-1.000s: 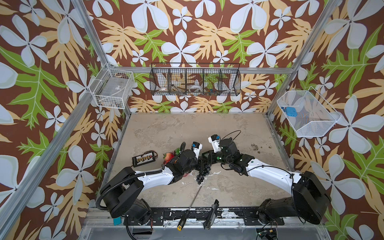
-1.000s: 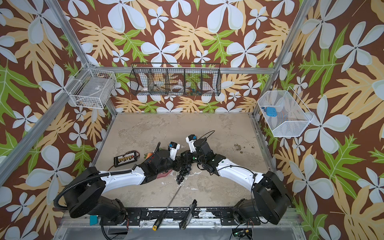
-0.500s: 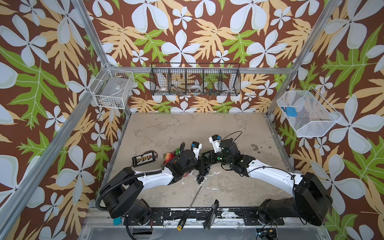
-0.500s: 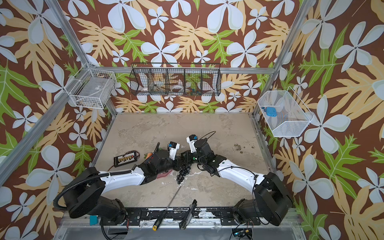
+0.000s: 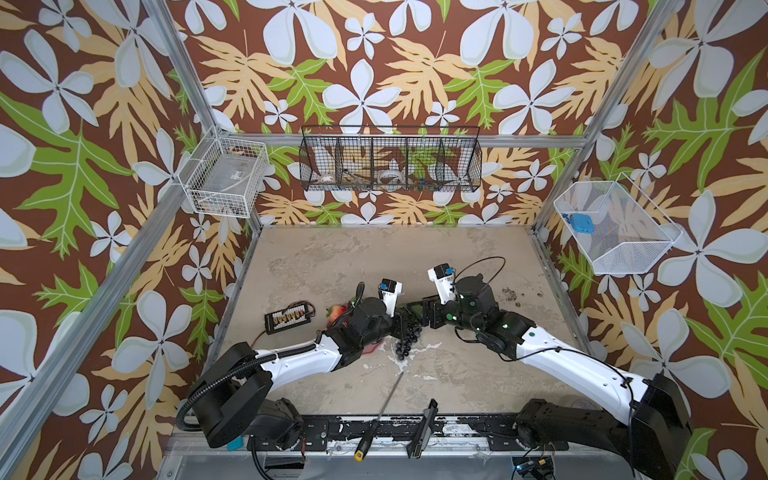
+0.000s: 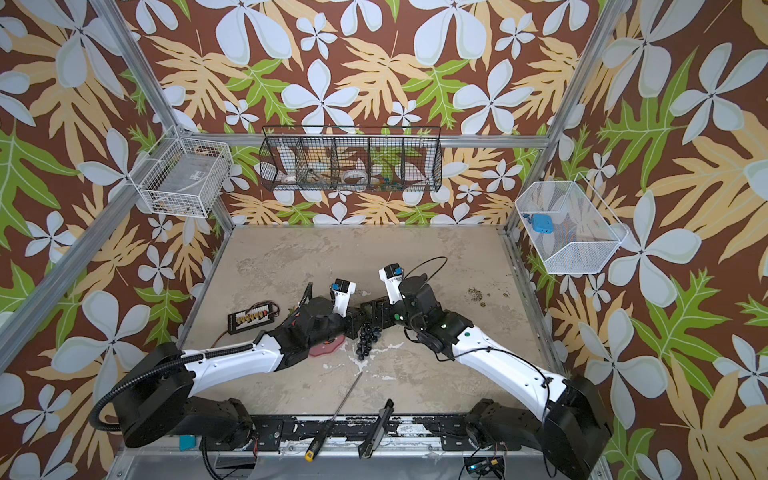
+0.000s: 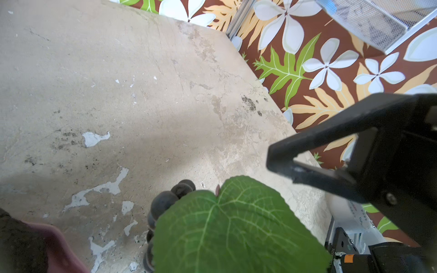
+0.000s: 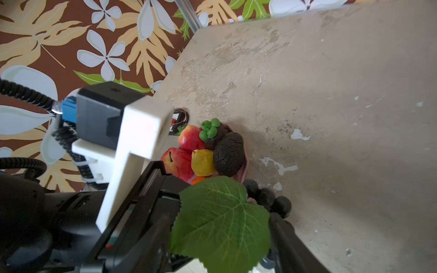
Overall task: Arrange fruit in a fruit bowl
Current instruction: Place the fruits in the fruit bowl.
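Black connector board [image 5: 289, 322] flat on table [image 5: 374, 257], left side. Screwdriver [image 5: 381, 411] and black tool [image 5: 424, 426] lie at table front edge. On walls: white wire basket [image 5: 224, 178], black wire basket [image 5: 390, 160], white mesh basket [image 5: 615, 232] holding blue item [image 5: 579, 223].

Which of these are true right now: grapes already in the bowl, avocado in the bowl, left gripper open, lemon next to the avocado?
The grape bunch is in the fruit bowl: false. It is outside the bowl, beside its rim, at the left gripper.
The avocado is in the bowl: true.
The left gripper is open: false. It is shut on the grape bunch.
The lemon lies next to the avocado: true.
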Action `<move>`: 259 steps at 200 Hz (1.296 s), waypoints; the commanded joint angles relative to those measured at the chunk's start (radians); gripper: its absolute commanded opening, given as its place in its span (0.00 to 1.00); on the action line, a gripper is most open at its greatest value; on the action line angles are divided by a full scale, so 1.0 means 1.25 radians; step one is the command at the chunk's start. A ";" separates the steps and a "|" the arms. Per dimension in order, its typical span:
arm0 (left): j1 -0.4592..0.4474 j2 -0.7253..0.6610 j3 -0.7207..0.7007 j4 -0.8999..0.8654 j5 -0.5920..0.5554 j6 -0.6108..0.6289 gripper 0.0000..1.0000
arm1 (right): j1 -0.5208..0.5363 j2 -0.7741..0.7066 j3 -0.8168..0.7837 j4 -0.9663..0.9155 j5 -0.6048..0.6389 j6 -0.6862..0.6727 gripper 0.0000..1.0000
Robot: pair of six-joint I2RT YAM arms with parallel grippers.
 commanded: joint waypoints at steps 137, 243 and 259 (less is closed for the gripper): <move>-0.002 -0.413 0.095 -0.420 -0.143 0.030 0.00 | -0.044 -0.154 -0.150 0.005 0.263 -0.081 0.87; -0.001 -0.496 0.002 -0.576 -0.351 -0.024 0.00 | -0.043 -0.113 -0.183 0.034 0.220 -0.027 0.86; -0.001 -0.500 -0.013 -0.583 -0.371 -0.017 0.00 | -0.044 -0.108 -0.184 0.033 0.215 -0.029 0.86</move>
